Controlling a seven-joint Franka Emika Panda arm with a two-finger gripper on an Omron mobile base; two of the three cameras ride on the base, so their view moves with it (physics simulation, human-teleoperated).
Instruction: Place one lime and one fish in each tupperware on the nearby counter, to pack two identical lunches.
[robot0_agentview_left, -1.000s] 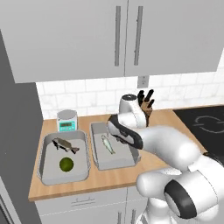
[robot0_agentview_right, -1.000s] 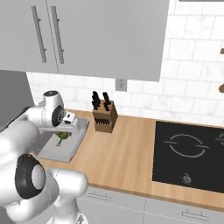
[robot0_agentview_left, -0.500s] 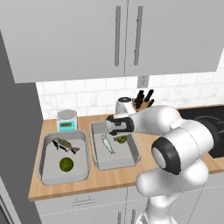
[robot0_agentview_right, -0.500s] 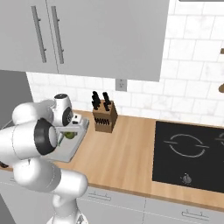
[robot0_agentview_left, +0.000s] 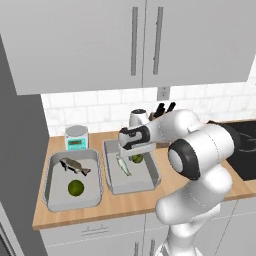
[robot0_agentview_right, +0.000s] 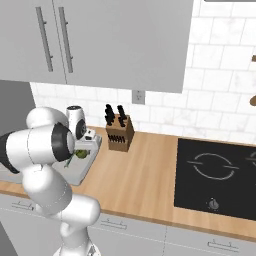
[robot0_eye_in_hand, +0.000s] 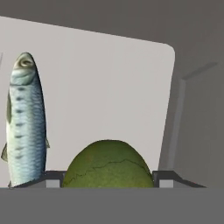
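Where the wooden tabletop (robot0_agentview_left: 125, 202) runs under the wall cabinets, two light-grey tupperware tubs side by side: left tub (robot0_agentview_left: 52, 192) carrying a dark fish (robot0_agentview_left: 75, 165) and a lime (robot0_agentview_left: 75, 188), right tub (robot0_agentview_left: 150, 172) carrying a pale silvery fish (robot0_agentview_left: 123, 165). Dark fish lying slantwise in the left base view, long axis running from far left toward near right, which end is the head too small to tell, lime just in front of it and apart. Pale fish lying lengthwise along the left half of its tub, long axis roughly parallel to the tub's long side. Pincer (robot0_agentview_left: 137, 156) low over the right tub, jaws held apart around a second lime (robot0_agentview_left: 137, 158), clasped between the fingertips. Hand view giving what the base views blur: pale fish (robot0_eye_in_hand: 26, 122) straight, head toward the top of that picture, scales and fins plain, beside the held lime (robot0_eye_in_hand: 108, 165) and not touching it; whether that lime rests on the tub floor cannot be told. Right base view giving the far side: knife block (robot0_agentview_right: 120, 134) standing beside the right tub (robot0_agentview_right: 82, 167), black stovetop (robot0_agentview_right: 215, 175) well apart. Left base view alone offering the teal-faced scale (robot0_agentview_left: 76, 138) behind the left tub.
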